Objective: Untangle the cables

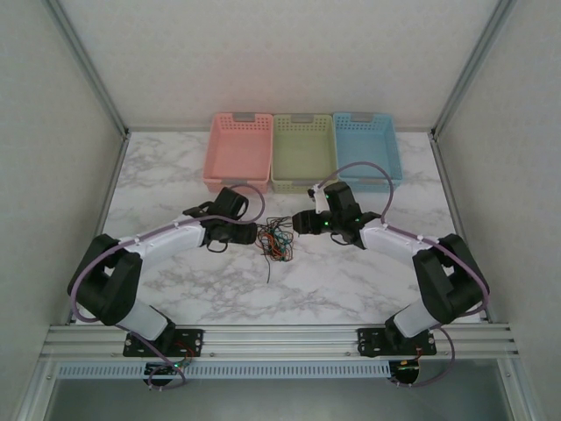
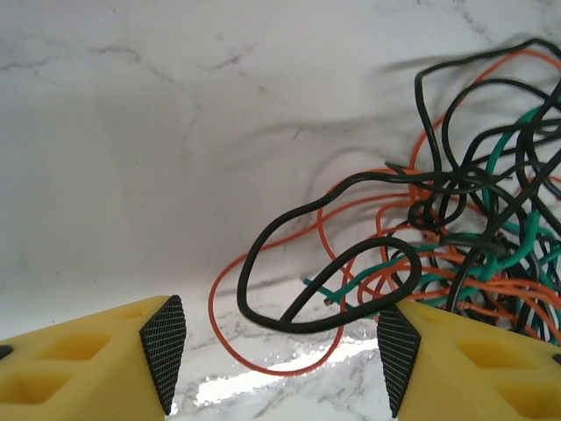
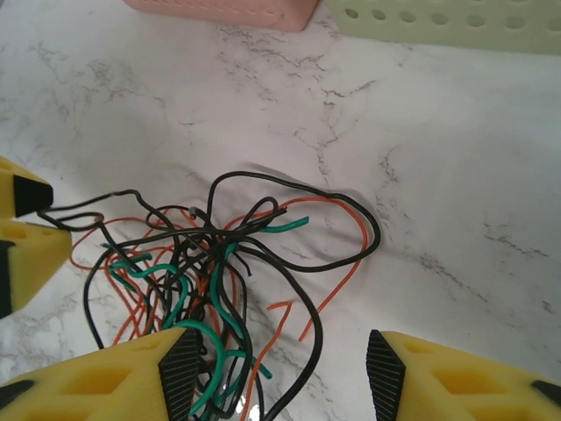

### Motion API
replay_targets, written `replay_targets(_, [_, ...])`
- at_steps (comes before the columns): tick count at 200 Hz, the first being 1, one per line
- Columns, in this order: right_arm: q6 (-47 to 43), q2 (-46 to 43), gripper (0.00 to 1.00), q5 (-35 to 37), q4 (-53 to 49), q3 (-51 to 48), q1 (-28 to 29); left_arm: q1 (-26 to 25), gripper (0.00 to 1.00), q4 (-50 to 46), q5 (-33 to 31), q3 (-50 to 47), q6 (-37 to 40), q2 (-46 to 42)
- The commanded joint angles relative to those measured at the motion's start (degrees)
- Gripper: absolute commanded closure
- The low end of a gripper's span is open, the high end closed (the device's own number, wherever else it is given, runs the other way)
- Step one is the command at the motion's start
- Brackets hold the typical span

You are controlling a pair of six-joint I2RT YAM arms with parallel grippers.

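The cables (image 1: 276,239) lie as one tangled bunch of thin black, orange-red and green wires on the marble table (image 1: 351,289), between the two arms. My left gripper (image 1: 250,233) sits low at the bunch's left side. In the left wrist view that gripper (image 2: 280,351) is open, with a black loop (image 2: 289,320) and an orange-red loop between its pads, touching neither pad that I can see. My right gripper (image 1: 302,224) is at the bunch's right side. In the right wrist view it (image 3: 283,373) stands open over the cables (image 3: 219,254), green and black strands lying against its left pad (image 3: 182,373).
Three empty baskets stand in a row at the back: pink (image 1: 237,182), green (image 1: 302,184) and blue (image 1: 368,180). The pink basket (image 3: 228,10) and green basket (image 3: 456,22) lie just beyond the tangle. A yellow finger of the left gripper (image 3: 22,228) touches the bunch's left edge.
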Motion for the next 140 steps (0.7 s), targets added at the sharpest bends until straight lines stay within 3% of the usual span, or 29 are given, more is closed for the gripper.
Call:
replay_targets(1, [0.24, 0.97, 0.44, -0.83, 2.22, -0.91, -0.22, 0.29, 0.38, 3.6, 0.55, -0.28, 2.52, 0.71])
replay_targets(22, [0.75, 1.44, 0.44, -0.79, 2.75, -1.09, -0.28, 0.27, 0.47, 5.8, 1.45, -1.35, 2.12, 0.32])
replay_targets(48, [0.94, 1.84, 0.44, -1.04, 2.84, -0.79, -0.24, 0.01, 0.62, 7.05, 7.44, -1.06, 1.4, 1.78])
replay_targets(110, [0.89, 0.98, 0.45, -0.21, 2.39, -0.9, -0.25, -1.09, 0.76, 7.56, 11.25, -6.57, -4.21, -5.07])
replay_targets(140, [1.41, 1.14, 0.48, -0.29, 2.57, -0.81, -0.22, -1.92, 0.78, 6.56, 11.34, -10.03, -7.63, -10.24])
